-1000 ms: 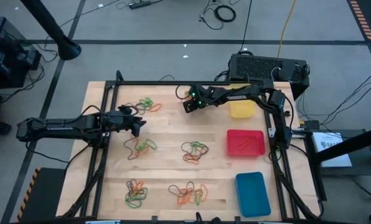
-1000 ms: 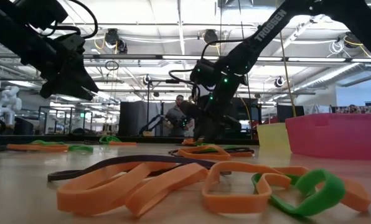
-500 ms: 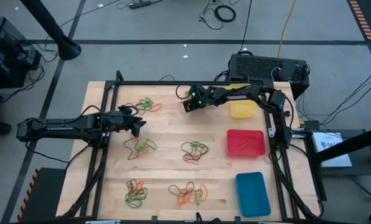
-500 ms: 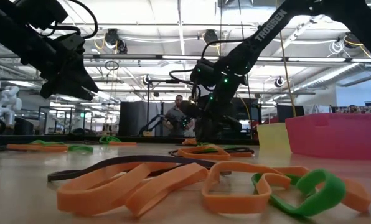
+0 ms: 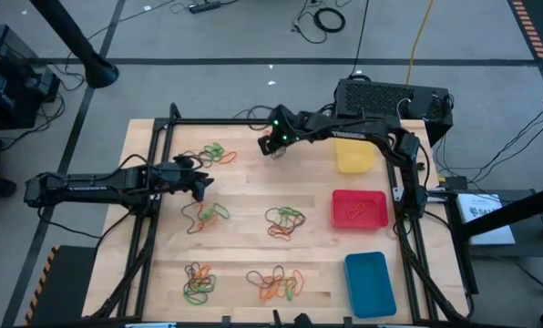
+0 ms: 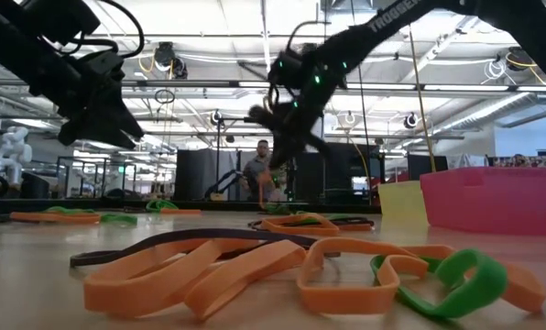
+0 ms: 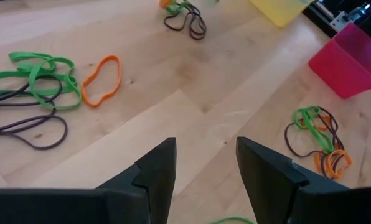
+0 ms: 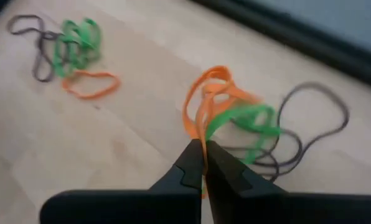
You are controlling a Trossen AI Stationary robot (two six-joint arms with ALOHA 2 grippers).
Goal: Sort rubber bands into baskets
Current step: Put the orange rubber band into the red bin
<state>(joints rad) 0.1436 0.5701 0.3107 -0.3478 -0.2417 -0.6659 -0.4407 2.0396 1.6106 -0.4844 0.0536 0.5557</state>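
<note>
Right gripper (image 8: 202, 163) is pinched tight on an orange rubber band (image 8: 205, 102), lifted off the table just left of the yellow basket (image 5: 354, 158). That basket sits straight to its right, nearest this arm. Left gripper (image 7: 204, 168) hangs open, empty, way left of the yellow basket.

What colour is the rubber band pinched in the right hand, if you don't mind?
Orange: the rubber band in the right hand shows best in the right wrist view.

Orange rubber band (image 8: 201, 112) pinched, lifted, loose bands (image 5: 285, 221) scattered, yellow (image 5: 354, 160), red (image 5: 360, 210), blue baskets (image 5: 370, 283)
</note>
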